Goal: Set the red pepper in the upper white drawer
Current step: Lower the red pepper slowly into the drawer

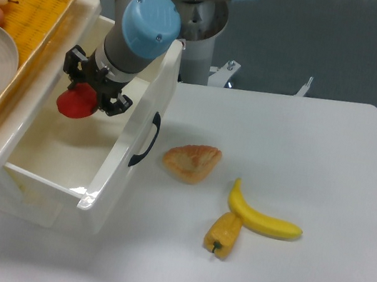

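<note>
The red pepper [75,102] hangs inside the upper white drawer [126,167], above its floor and toward the back. My gripper [89,95] reaches down from above and is shut on the pepper, black fingers on either side of it. The drawer stands pulled open, its black curved handle [147,139] facing the table. The pepper's stem is hidden by the gripper.
A yellow woven basket [40,8] with a plate and fruit sits over the drawer's left side. On the table lie a croissant-like pastry [191,162], a banana [260,217] and a yellow-orange pepper [223,234].
</note>
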Controlling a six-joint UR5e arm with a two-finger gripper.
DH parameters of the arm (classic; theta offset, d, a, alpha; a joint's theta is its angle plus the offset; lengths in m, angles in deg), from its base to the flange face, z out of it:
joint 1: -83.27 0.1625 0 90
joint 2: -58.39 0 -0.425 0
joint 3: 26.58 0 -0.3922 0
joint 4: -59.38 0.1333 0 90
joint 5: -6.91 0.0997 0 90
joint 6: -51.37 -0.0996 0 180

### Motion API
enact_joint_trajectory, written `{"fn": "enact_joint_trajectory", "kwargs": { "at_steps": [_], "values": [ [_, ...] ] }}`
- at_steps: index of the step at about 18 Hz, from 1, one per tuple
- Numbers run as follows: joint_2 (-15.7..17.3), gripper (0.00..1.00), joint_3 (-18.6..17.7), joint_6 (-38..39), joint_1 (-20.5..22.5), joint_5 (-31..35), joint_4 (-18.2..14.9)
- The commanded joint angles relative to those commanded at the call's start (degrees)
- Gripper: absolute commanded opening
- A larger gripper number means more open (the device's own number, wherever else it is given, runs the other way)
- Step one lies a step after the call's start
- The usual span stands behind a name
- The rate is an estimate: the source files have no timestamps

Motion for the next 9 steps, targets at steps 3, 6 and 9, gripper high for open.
{"fn": "enact_joint_trajectory", "kwargs": {
  "at_steps": [3,6,9],
  "values": [
    [0.00,0.46,0.00,0.00,-0.09,0.00,0.00],
    [0.00,0.46,0.00,0.00,-0.26,0.00,0.09],
    [-0.09,0.46,-0.26,0.09,-0.44,0.00,0.00]
  ]
}}
